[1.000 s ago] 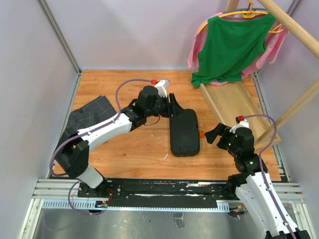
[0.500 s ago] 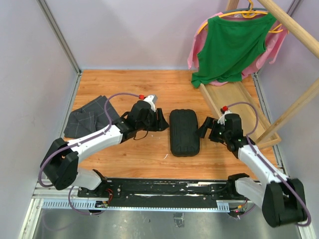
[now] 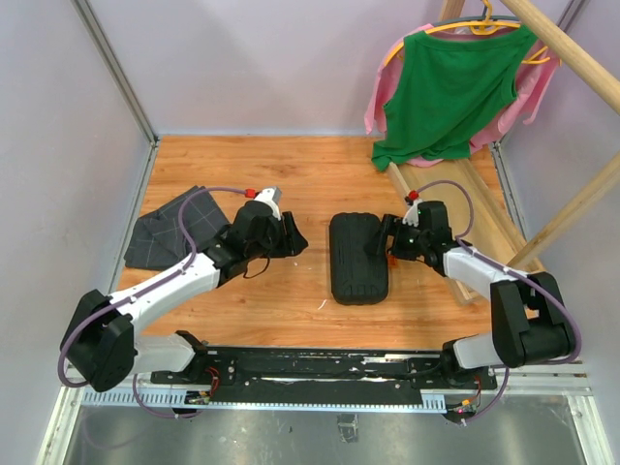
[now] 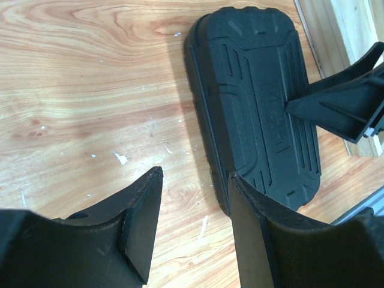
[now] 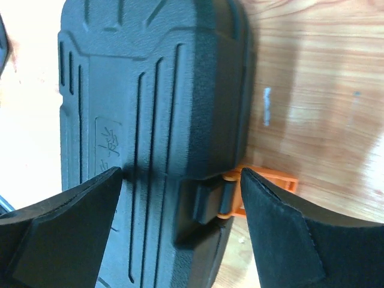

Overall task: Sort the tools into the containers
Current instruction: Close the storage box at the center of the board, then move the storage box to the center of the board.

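a: case (image 3: pixel 358 260) shut and flat. right gripper (image 5: pixel 180 231) jaws apart, straddling the latch (image 5: pixel 270 179) edge, clamping nothing.
b: left gripper (image 4: pixel 192 231)?
a: jaws apart, empty, case just ahead of it.
b: risk?
a: right one could pinch the lid edge and miss the latch. nothing pins the case, so it could skid toward the left one. no tools in view.

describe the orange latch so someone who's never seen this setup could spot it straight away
On the wooden table, look to the middle for the closed black tool case lying flat. Along its long side facing the right gripper, a small orange latch sticks out onto the wood. It is the only orange part on an otherwise all-black case.
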Robot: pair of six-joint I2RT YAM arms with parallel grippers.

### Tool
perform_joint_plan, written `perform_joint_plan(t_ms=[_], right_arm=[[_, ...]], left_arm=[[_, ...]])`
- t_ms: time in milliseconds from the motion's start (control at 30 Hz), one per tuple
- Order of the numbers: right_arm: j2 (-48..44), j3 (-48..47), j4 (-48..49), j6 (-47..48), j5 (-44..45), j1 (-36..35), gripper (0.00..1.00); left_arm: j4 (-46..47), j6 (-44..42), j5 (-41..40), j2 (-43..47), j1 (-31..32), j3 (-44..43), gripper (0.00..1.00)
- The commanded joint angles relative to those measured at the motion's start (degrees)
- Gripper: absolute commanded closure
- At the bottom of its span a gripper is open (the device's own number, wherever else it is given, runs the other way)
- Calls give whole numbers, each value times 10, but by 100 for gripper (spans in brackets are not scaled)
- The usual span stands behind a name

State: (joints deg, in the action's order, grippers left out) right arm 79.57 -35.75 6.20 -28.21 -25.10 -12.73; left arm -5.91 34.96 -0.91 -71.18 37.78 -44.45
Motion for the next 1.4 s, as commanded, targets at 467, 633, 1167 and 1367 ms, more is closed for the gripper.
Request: perform_joint_plan(t_ms=[467,633,1167,1367], right_arm=[[59,-39,47,-56,82,-183,25],[73,-62,54,-66,85,-211,24],[-101,-51,-33,47,202,-192,1],[-174,-7,-53,52,251,-168,2]], left_arm=[[-48,-27,-62,35,-21,20,49],[-56,-30,-75,40,-22,18,49],[-80,-57,-113,36,-22,-18,48],[-77,-53,-120,21,-11,-38,45]])
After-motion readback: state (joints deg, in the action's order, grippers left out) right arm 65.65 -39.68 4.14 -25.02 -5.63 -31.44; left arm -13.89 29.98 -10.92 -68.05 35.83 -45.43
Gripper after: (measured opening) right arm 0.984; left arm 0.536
